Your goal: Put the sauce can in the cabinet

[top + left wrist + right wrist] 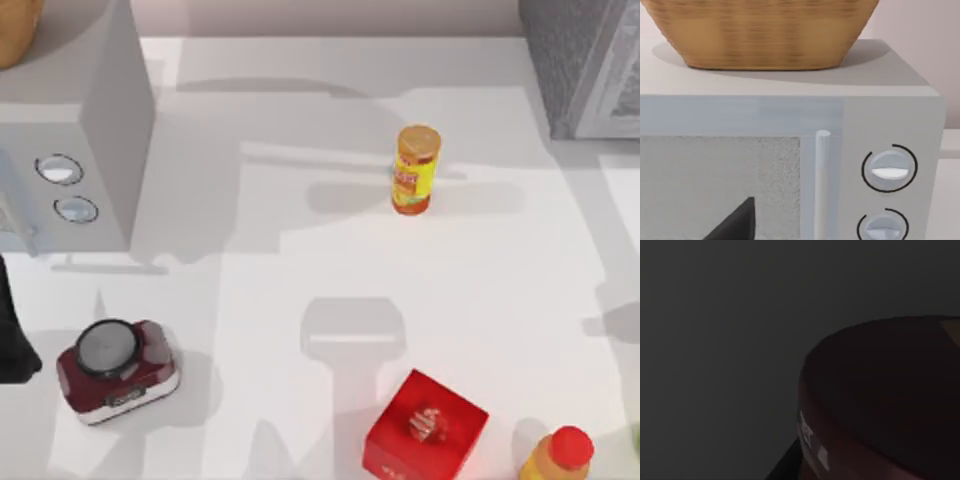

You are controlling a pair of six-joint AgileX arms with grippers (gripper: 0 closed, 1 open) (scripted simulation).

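Note:
The cabinet (580,60), a dark grey speckled box with a paler framed door panel, stands at the table's back right corner. The sauce can is close up in the right wrist view. My left arm (12,340) is parked at the table's left edge, in front of the light grey appliance. A dark part of my left gripper (735,222) faces that appliance's door. The right wrist view is dark.
A light grey appliance (70,120) with two round knobs fills the back left, with a woven basket (765,30) on top. A slim yellow can (415,168) stands mid-table. A dark red scale (115,368), a red box (425,425) and a red-capped yellow bottle (558,455) line the front.

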